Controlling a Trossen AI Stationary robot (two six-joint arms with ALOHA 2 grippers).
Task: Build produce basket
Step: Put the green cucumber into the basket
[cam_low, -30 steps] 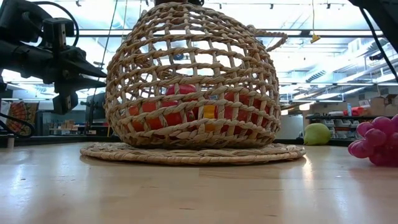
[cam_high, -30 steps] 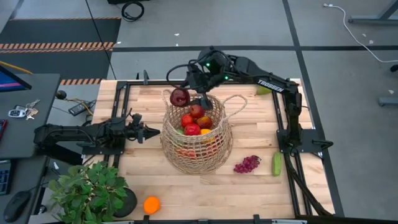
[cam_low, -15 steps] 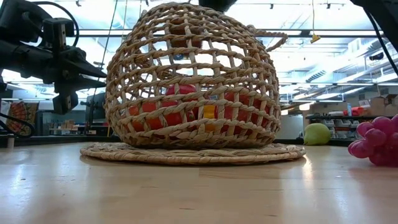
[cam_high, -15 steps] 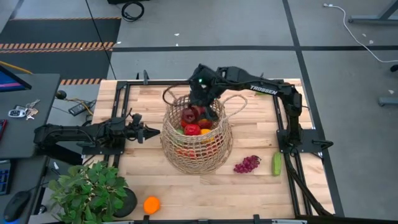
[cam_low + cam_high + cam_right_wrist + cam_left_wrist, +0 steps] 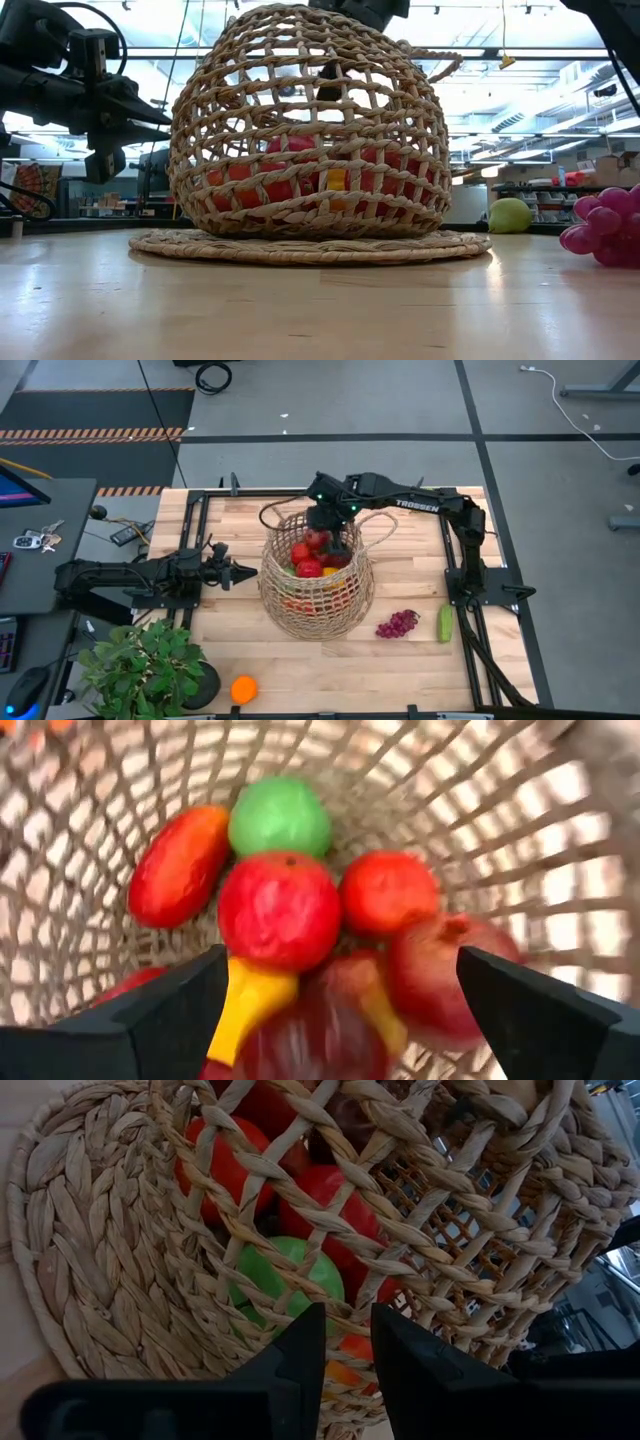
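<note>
— Where's the right pincer (image 5: 328,532)?

— Over the mouth of the wicker basket (image 5: 316,612), fingers spread wide and holding nothing. Below it lie a red apple (image 5: 279,909), a green apple (image 5: 280,817) and other red fruit.

— And the basket?

— Mid-worktop (image 5: 400,660), on a round woven mat (image 5: 310,245).

— The left pincer (image 5: 248,572)?

— Just beside the basket's left wall, fingers slightly parted, empty.

— Anything outside?

— Purple grapes (image 5: 397,624) and a cucumber (image 5: 444,623) to the right, an orange (image 5: 243,689) at the near edge by the potted plant (image 5: 145,665).

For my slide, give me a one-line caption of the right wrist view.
Open right pincer above the basket of red and green fruit.
</note>
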